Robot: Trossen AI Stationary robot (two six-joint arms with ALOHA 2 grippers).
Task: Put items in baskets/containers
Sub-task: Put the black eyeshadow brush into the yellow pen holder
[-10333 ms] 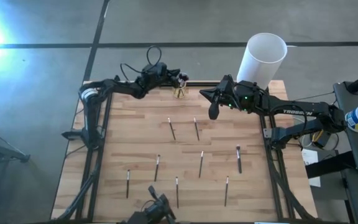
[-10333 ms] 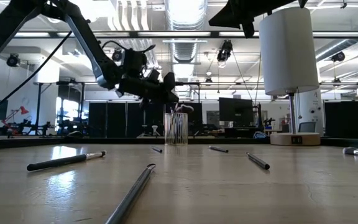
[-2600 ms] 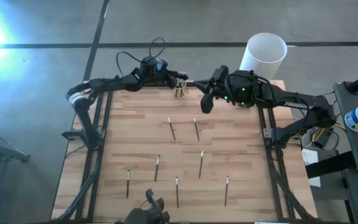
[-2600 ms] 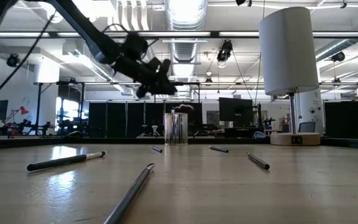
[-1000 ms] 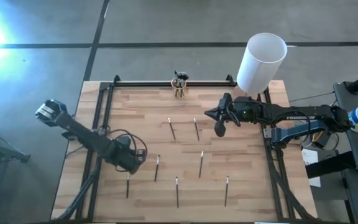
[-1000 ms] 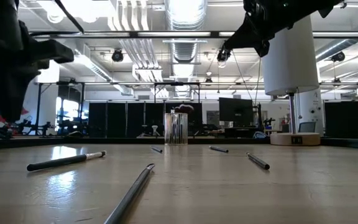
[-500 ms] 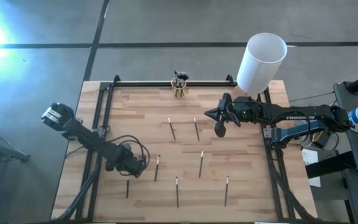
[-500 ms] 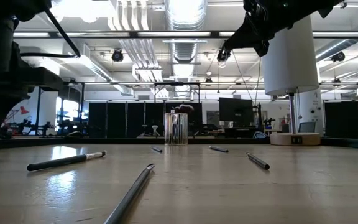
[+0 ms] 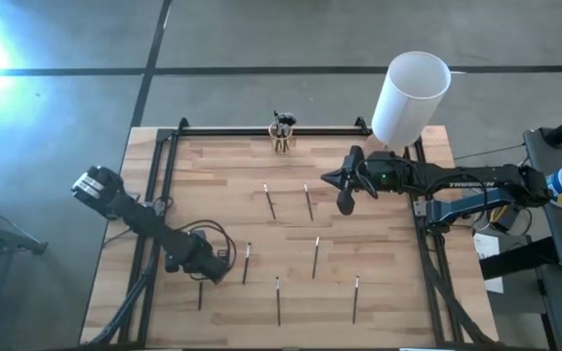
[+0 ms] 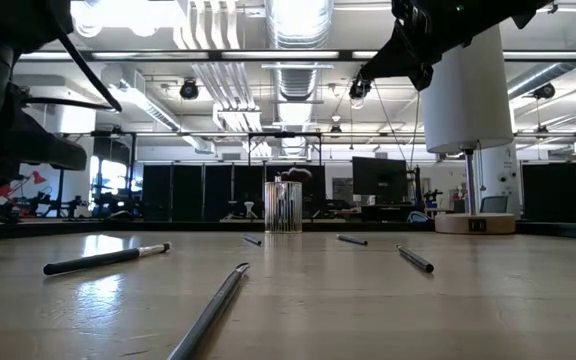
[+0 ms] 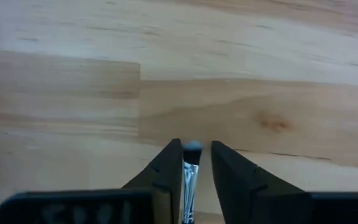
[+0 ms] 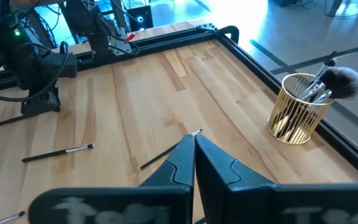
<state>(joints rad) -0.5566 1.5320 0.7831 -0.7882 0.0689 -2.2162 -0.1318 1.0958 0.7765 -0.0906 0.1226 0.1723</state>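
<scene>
My left gripper point(image 9: 206, 271) point(image 11: 196, 144) points down at the near-left part of the table, open by a narrow gap. A thin dark makeup brush point(image 9: 200, 295) lies flat between its fingers; its silver ferrule and pale tip point(image 11: 192, 148) show there. My right gripper point(image 9: 344, 197) point(image 12: 193, 148) is shut on nothing and hangs above the table's far right. The gold wire cup point(image 9: 282, 141) point(image 12: 300, 107) point(image 10: 283, 207) stands at the far edge with several brushes in it, one fluffy-headed. Several more brushes point(image 9: 270, 202) point(image 9: 315, 256) lie flat on the wood. My left gripper comes from above with one finger point(image 11: 171, 169) on each side of the brush's ferrule point(image 11: 189, 177), across the brush. The brush lies on the table. Whether the fingers touch it I cannot tell.
A tall white cylinder point(image 9: 413, 90) point(image 10: 465, 80) stands at the far right corner, close behind my right arm. A black rail point(image 9: 271, 128) runs along the far edge behind the cup. Loose brushes point(image 9: 308, 202) point(image 9: 278, 299) point(image 9: 356, 297) are scattered over the middle and near part.
My left arm has moved toward the near edge and a little left, coming down over the near-left brush until its fingers stand on either side of it. My right arm has moved a little down and sideways. One brush is gone from the table's right side; the other loose brushes and the cup have not moved.
</scene>
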